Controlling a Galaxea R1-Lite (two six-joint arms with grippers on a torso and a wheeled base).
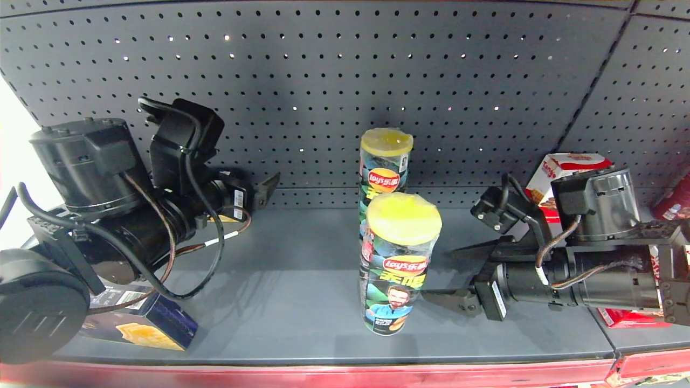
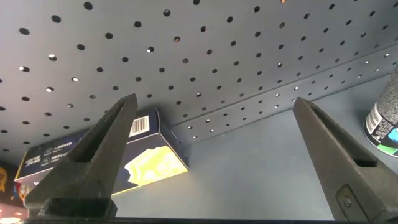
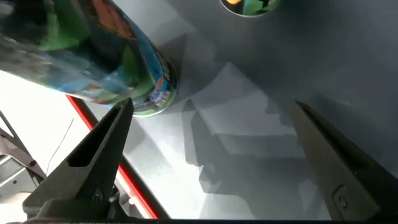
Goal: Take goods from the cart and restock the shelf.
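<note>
Yellow-lidded and standing upright on the shelf [image 1: 302, 302], the front chip can [image 1: 400, 264] is sitting just beside the right hand [image 1: 444, 272], whose fingers are gaping apart and empty, while the left hand [image 2: 214, 99], likewise spread, is hanging well apart from that can.

The shelf [image 1: 280, 291] is matt grey painted metal. The front chip can [image 1: 396, 285] looks glossy, its lid [image 1: 403, 218] smooth yellow plastic.
</note>
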